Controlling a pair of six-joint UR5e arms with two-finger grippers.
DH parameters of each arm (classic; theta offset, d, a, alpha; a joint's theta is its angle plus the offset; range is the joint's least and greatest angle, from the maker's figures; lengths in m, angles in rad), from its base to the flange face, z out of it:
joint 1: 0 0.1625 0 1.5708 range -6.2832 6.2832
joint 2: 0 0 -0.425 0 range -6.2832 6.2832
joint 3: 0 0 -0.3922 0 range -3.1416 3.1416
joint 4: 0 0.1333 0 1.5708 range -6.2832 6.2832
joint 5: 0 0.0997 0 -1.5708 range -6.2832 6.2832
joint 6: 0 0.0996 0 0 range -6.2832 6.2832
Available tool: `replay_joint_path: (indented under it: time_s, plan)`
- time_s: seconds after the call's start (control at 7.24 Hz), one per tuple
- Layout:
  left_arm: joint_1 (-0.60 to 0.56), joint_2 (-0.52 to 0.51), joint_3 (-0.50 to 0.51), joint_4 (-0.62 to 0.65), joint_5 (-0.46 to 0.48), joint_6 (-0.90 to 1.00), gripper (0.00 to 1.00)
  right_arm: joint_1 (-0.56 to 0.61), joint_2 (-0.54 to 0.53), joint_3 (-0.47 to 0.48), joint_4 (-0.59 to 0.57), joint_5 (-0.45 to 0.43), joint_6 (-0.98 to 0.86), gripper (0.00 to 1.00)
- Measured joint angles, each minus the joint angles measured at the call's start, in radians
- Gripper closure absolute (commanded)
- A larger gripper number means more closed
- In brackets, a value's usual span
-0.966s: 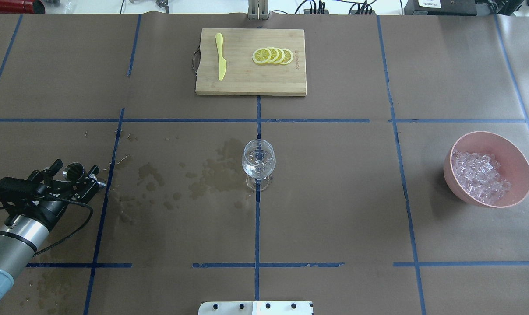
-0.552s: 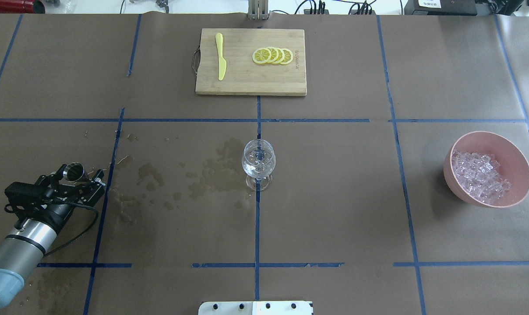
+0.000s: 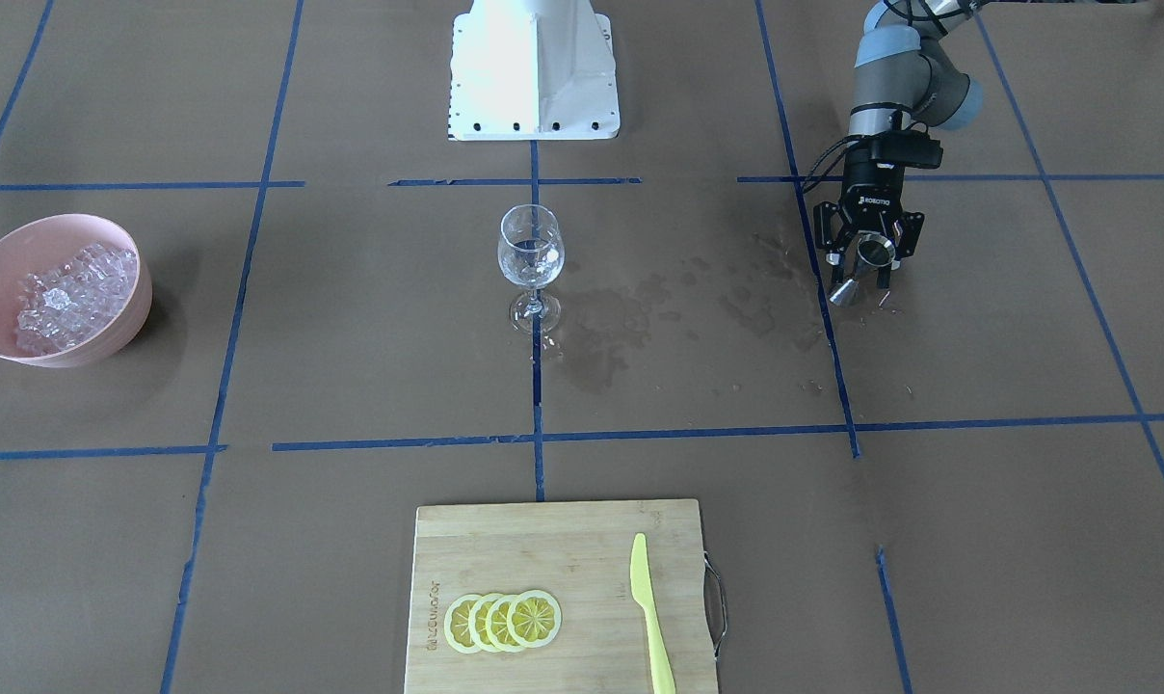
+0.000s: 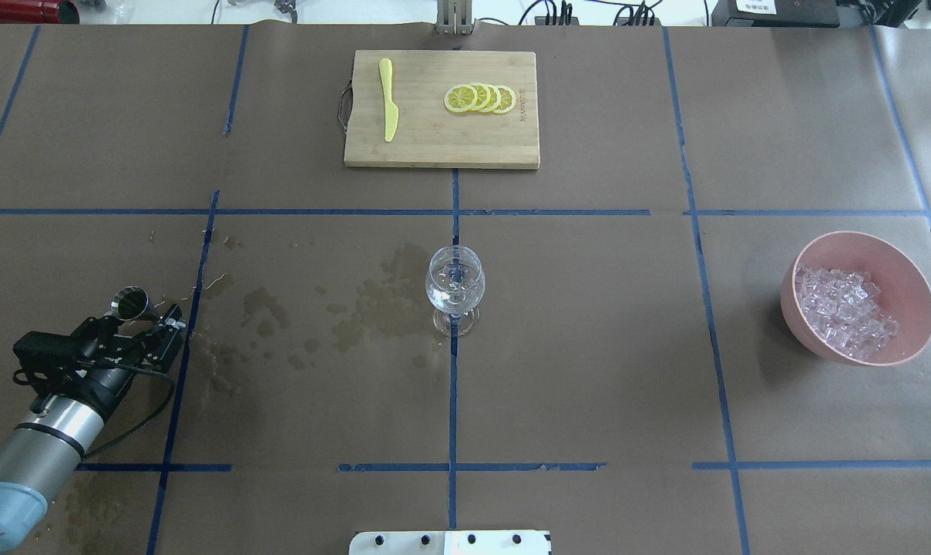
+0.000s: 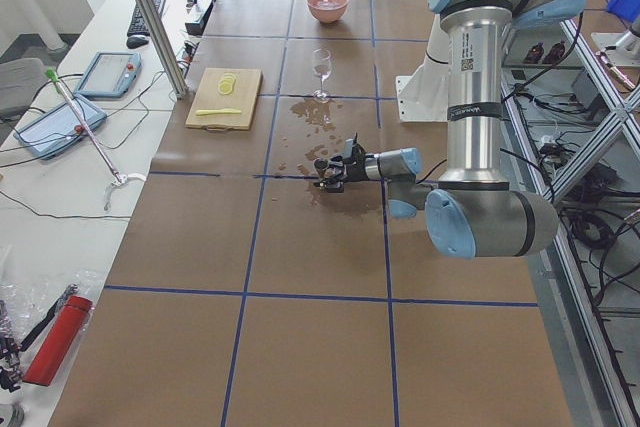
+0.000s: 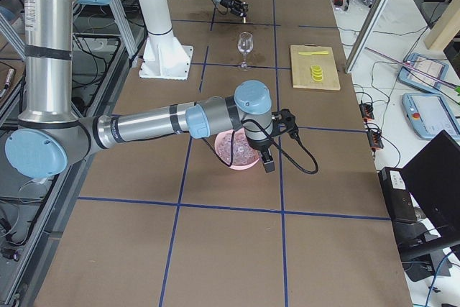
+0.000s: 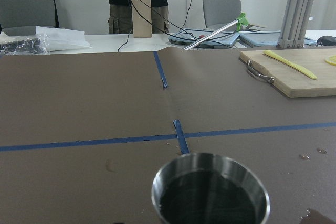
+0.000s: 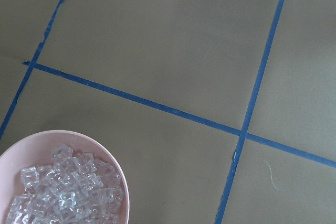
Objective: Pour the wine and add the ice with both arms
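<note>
Since each arm serves one half of the task, we find them staged at opposite ends of the table [image 4: 589,347]: the left arm [image 4: 45,439] low at the left, the right arm [image 6: 158,121] beyond the pink bowl [image 4: 909,266] at the right. The wine glass [image 4: 455,287] stands central, where we judge both can reach it. The left gripper [image 3: 863,253] has its fingers apart about the upright steel jigger [image 4: 130,302], which seems to rest on the table. The right gripper [image 6: 267,150] is spread open. The ice [image 4: 843,312] lies heaped in the bowl.
</note>
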Motion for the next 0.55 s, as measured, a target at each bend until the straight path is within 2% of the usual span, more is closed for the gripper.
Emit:
replay_joint_path:
  time_s: [0.41, 0.55]
  plan:
    - [0.011, 0.000, 0.000, 0.000, 0.005, -0.007, 0.55, 0.000, 0.000, 0.000, 0.000, 0.001, 0.001, 0.00]
    - [0.015, 0.000, 0.000, 0.000, 0.011, -0.008, 0.58, 0.000, 0.000, -0.001, 0.000, 0.001, 0.001, 0.00]
